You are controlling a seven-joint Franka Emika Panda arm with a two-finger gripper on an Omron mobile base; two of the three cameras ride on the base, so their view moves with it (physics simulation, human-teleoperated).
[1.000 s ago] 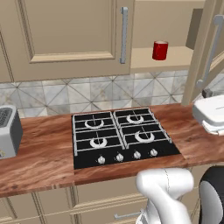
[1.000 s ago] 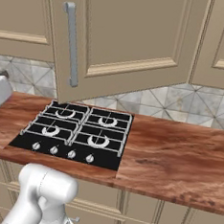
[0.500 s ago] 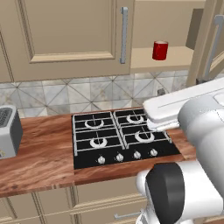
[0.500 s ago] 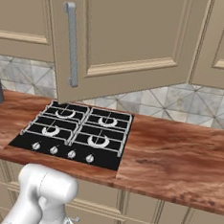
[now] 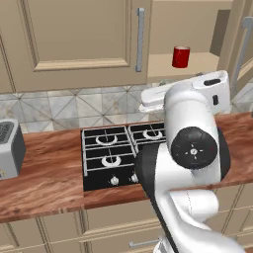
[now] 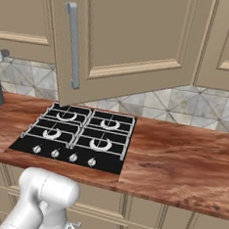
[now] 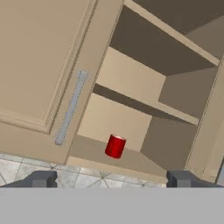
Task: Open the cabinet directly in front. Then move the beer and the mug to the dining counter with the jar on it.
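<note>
The arm has swung up in front of the hob since a second ago, and the tool, jaws wide and empty, now faces the open cabinet, where the mug stands upright on the bottom shelf, straight ahead and well apart.

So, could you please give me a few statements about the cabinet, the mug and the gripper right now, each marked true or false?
1. The cabinet has one door swung open. True.
2. The mug lies tipped over on the hob. False: it stands upright on the cabinet's lowest shelf.
3. The gripper is shut on the mug. False: it is open and holds nothing, apart from the mug.
4. A hob with four burners sits in the wooden worktop. True.
5. The toaster stands inside the cabinet. False: it stands on the worktop.
</note>
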